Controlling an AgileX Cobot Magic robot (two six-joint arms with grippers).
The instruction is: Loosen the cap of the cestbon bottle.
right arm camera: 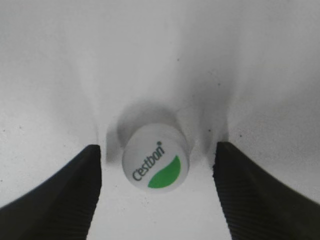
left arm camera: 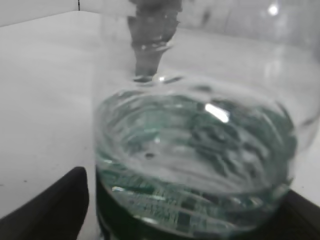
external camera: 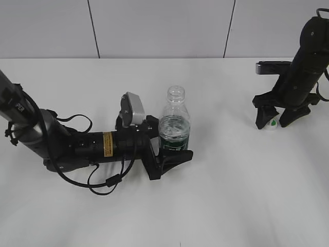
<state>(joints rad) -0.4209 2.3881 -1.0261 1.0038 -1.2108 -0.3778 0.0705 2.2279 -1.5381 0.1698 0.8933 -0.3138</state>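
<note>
The cestbon bottle [external camera: 175, 121] stands upright at the table's middle, clear with a dark green label, and its neck is bare. My left gripper [external camera: 175, 140] lies low on the table with its jaws either side of the label band. In the left wrist view the bottle [left arm camera: 195, 150] fills the frame, and a sliver of table shows between it and the left finger [left arm camera: 55, 205]. The white cap [right arm camera: 156, 158] with a green mark rests on the table at the right. My right gripper [right arm camera: 157, 150] stands open over it, with clear gaps on both sides. The exterior view also shows the cap [external camera: 273, 124] and the right gripper [external camera: 275, 122].
The white table [external camera: 231, 195] ends at a pale wall behind. The left arm's body and looping cables [external camera: 97, 149] lie on the table left of the bottle. The right arm [external camera: 303, 56] rises steeply at the far right.
</note>
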